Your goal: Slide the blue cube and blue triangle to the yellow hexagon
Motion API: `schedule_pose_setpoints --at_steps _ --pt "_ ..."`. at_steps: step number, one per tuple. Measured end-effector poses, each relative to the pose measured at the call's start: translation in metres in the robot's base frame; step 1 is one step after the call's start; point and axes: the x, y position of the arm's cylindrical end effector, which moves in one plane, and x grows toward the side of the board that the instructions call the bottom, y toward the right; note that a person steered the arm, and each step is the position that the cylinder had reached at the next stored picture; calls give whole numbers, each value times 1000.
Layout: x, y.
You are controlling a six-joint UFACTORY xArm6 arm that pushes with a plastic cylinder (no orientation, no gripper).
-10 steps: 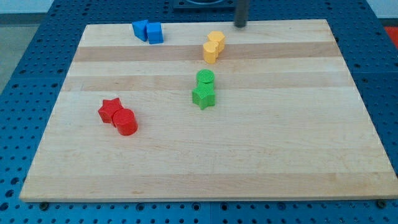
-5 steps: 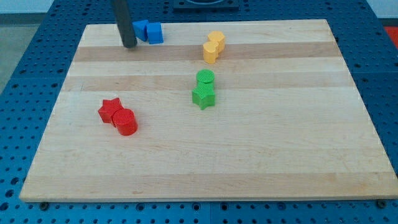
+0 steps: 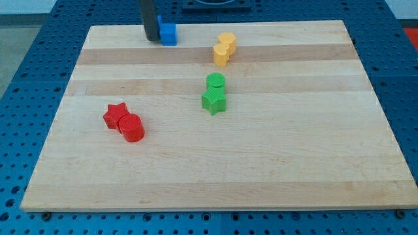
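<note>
The blue cube sits near the board's top edge, left of centre. My tip stands right against its left side. The rod covers the spot where the blue triangle was, so the triangle is mostly hidden; only a sliver of blue shows above the cube. Two yellow blocks stand together to the right: an upper one and a lower one; I cannot tell which is the hexagon. They are about 80 pixels right of the blue cube.
A green cylinder and a green star stand together at mid-board, below the yellow pair. A red star and a red cylinder sit at the left. The wooden board lies on a blue pegboard.
The rod swept from the top right to the left of the blue blocks, then moved right onto them. The blue cube has shifted slightly right; the triangle is now hidden behind the rod.
</note>
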Motion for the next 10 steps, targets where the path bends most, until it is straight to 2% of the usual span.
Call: schedule_pose_setpoints --at_steps 3,4,5,6,7,8,10 --pt "1 107" --pt "1 125" --pt "4 72" --pt "24 -30" --pt "24 -109" --pt "-34 -126" --pt "-41 -57"
